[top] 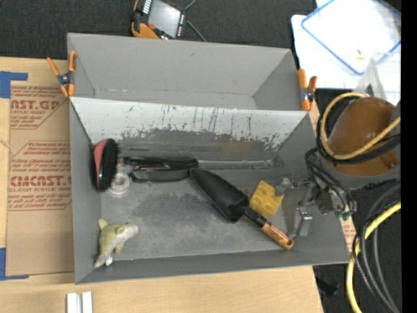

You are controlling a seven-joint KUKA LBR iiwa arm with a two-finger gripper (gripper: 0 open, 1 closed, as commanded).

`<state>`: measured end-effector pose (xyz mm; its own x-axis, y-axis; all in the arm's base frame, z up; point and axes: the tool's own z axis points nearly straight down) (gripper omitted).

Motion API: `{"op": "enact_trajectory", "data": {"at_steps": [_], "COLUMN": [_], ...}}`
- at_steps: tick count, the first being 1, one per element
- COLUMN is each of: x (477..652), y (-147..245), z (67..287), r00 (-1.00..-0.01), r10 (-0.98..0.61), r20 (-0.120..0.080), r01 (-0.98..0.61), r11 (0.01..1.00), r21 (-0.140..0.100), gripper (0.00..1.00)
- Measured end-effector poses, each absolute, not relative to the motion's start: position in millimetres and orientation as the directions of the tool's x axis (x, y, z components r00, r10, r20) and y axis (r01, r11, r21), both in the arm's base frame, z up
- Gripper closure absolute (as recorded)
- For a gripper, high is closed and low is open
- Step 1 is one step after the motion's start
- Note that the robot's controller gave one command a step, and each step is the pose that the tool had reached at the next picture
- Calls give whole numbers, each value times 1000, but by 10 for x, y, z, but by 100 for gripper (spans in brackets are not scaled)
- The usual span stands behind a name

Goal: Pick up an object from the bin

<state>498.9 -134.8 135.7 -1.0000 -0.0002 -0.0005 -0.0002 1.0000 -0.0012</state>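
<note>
Just right of a yellow block (266, 199) and black trowel (221, 192) hangs the gripper (303, 215); whether open or closed cannot be told.

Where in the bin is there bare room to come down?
The bin floor is bare at front centre, between the fish toy and the black trowel. Crowded: the right front corner, where yellow block, trowel handle and gripper sit close, and the left end by the black-and-red thing.
</note>
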Motion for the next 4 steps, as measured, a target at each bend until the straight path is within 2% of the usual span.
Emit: {"op": "enact_trajectory", "data": {"at_steps": [1, 2, 3, 4], "x": [4989, 5010, 5521, 5132], "y": [-1347, -1196, -1267, -1154], "z": [1356, 1166, 1193, 756], "r00": [-1000, -1000, -959, -1000], "r10": [0, 23, -283, 28], "r20": [0, -5, -6, -1], "r01": [0, 23, -283, 28], "r11": [1000, 1000, 959, 1000], "r21": [-1, -2, -5, 0], "gripper": [0, 0, 0, 0]}}
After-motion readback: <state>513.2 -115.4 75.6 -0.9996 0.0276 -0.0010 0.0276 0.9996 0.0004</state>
